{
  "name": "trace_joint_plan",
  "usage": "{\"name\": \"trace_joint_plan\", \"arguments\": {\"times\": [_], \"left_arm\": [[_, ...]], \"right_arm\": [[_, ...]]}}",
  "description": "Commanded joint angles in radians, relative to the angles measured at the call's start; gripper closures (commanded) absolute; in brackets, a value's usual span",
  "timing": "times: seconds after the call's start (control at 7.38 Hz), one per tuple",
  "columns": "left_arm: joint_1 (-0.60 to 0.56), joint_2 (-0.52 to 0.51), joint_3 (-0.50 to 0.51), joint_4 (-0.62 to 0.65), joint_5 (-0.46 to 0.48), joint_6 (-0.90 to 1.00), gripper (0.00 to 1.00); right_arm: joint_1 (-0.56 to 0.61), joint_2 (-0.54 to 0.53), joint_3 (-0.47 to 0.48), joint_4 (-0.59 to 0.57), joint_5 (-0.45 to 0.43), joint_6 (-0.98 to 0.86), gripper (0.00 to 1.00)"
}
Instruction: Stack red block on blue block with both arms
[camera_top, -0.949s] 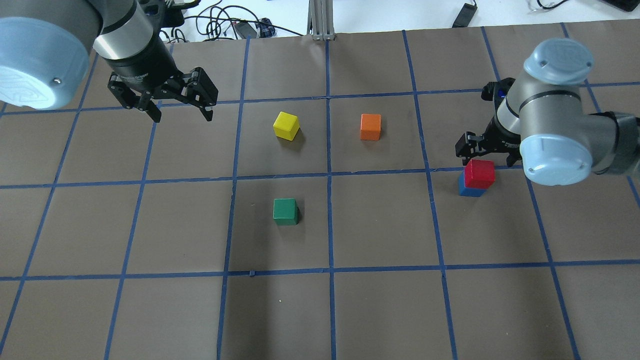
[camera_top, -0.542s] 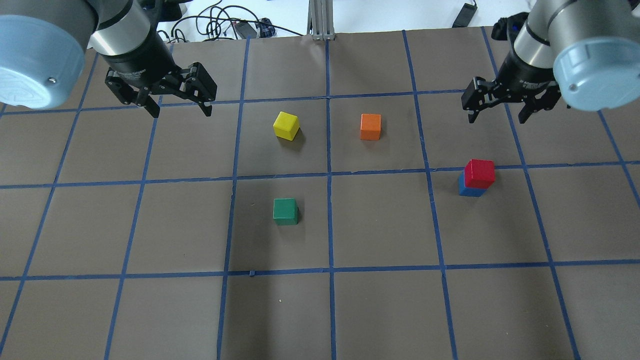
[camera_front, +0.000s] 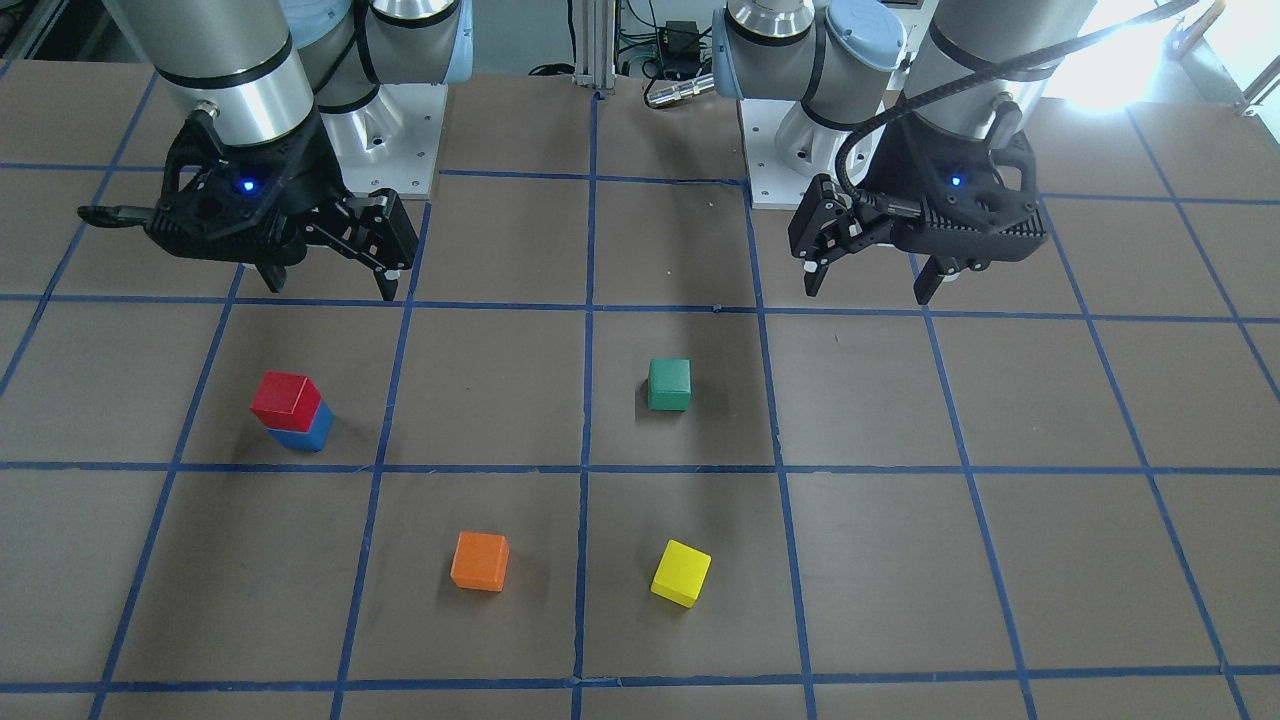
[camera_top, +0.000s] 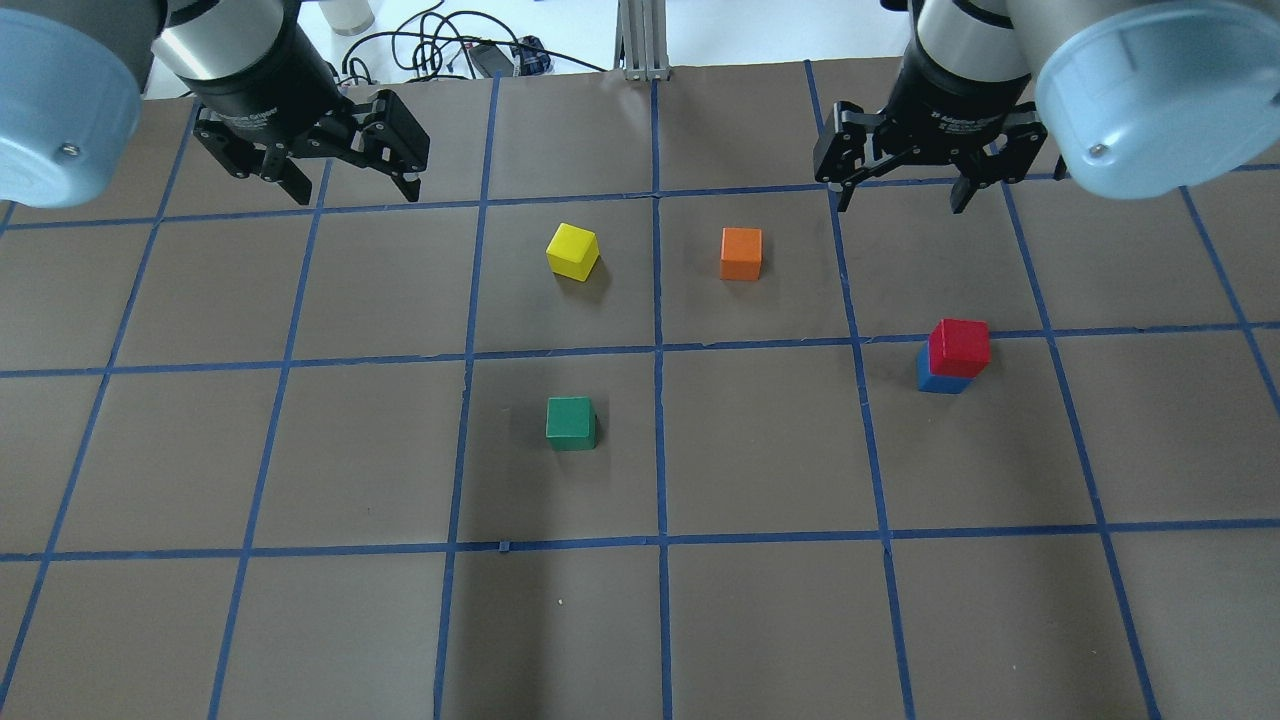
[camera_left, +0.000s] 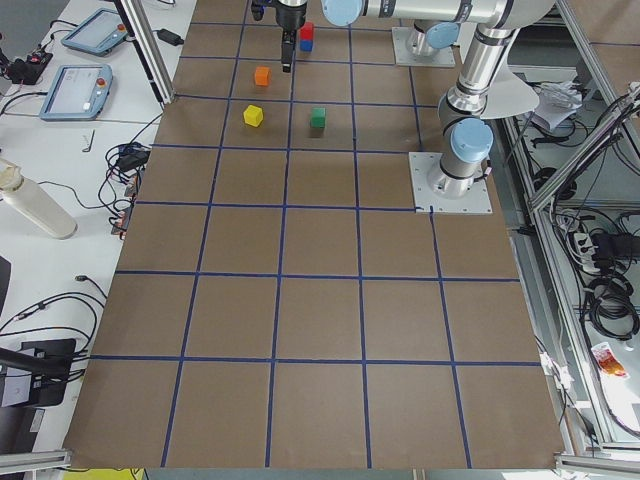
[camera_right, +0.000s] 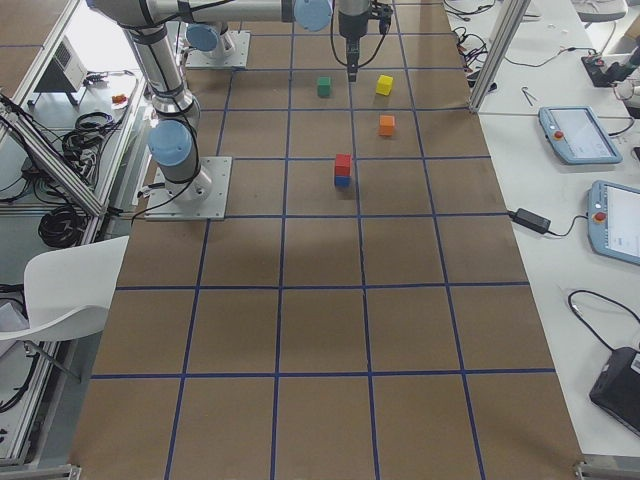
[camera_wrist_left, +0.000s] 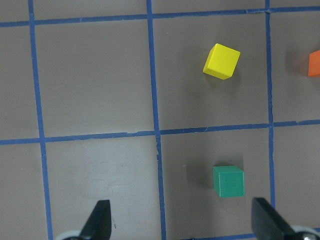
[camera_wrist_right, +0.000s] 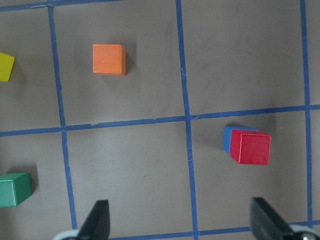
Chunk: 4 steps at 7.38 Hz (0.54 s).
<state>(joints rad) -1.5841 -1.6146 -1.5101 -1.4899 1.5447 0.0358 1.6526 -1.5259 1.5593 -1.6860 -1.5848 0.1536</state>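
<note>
Stack's up: red block (camera_top: 960, 345) sits on blue block (camera_top: 937, 381), turned a bit off-square, on the counter (camera_top: 760, 450) at robot's rt side. The rt tool (camera_top: 902, 200) hangs beyond it, fingers apart, nothing held. The L tool (camera_top: 355, 192) is also spread & empty, well apart from the stack. The green block (camera_top: 571, 422), yellow block (camera_top: 573, 250) & orange block (camera_top: 741, 253) lie separately mid-counter.

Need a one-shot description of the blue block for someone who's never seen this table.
On the brown table taped into a blue grid, go to the robot's right side. There the blue block sits under the red block, mostly hidden from above; the green cube, yellow cube and orange cube each stand alone.
</note>
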Motion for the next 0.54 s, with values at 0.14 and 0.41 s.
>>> {"name": "trace_joint_plan", "arguments": {"times": [0.14, 0.41], "left_arm": [[-0.031, -0.027, -0.001, -0.012, -0.003, 0.001, 0.00], [-0.037, -0.021, -0.016, -0.012, 0.002, 0.001, 0.00]], "right_arm": [[-0.031, -0.003, -0.005, -0.007, -0.001, 0.009, 0.00], [-0.034, -0.003, -0.008, -0.012, 0.000, 0.009, 0.00]]}}
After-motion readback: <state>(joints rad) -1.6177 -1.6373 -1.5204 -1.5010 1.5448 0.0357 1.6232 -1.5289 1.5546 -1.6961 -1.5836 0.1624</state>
